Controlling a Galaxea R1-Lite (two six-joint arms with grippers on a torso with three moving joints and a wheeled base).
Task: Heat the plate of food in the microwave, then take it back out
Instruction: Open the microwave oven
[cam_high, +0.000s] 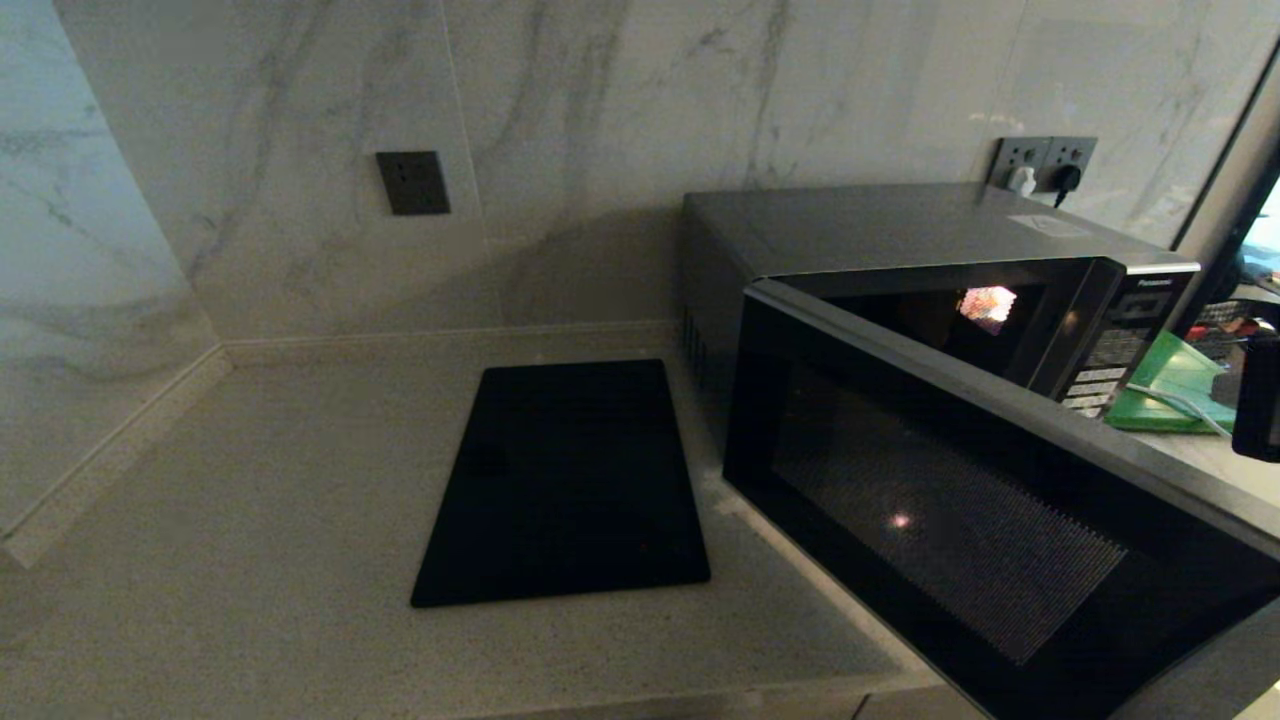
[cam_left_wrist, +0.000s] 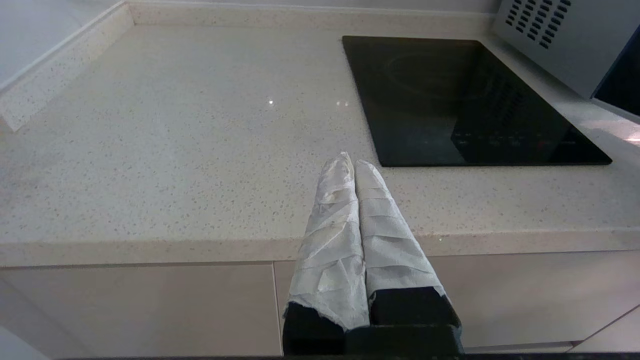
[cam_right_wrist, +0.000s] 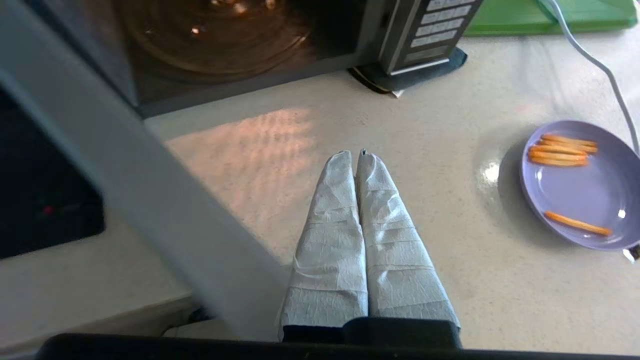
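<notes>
The silver-grey microwave (cam_high: 900, 230) stands at the right with its dark glass door (cam_high: 960, 500) swung wide open and its inside lit. The lavender plate of food (cam_right_wrist: 582, 185), holding orange sticks (cam_right_wrist: 560, 150), lies on the counter beside the microwave's button panel (cam_right_wrist: 430, 25); it is hidden in the head view. My right gripper (cam_right_wrist: 355, 154) is shut and empty over the counter in front of the open cavity (cam_right_wrist: 225, 45), between the open door (cam_right_wrist: 125, 165) and the plate, its side against the door, apart from the plate. My left gripper (cam_left_wrist: 350, 161) is shut and empty, parked above the counter's front edge.
A flat black panel (cam_high: 565, 480) is set into the counter left of the microwave. A green board (cam_high: 1170, 385) lies behind the plate, and a white cable (cam_right_wrist: 600, 70) runs across it past the plate. Marble walls close the back and left; sockets (cam_high: 1045, 160) sit behind the microwave.
</notes>
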